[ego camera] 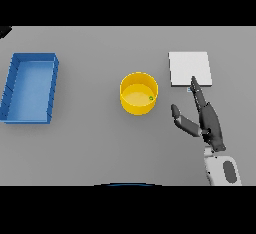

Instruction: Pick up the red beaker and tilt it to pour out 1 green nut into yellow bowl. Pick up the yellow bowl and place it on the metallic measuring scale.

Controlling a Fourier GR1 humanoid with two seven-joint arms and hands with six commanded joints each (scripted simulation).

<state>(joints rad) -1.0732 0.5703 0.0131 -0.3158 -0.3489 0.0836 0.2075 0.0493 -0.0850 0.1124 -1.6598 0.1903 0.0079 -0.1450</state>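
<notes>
With a green nut (150, 98) already in the yellow bowl (138, 94) mid-worktop, the right hand (207, 120), fingers straight and empty, should probably close on its rim, then lift it level onto the white scale (189, 68).

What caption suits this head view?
Open right hand near yellow bowl, holding green nut, and scale.

Grey table (90, 148): bowl (138, 93), scale (189, 68), tray (30, 87).
</notes>
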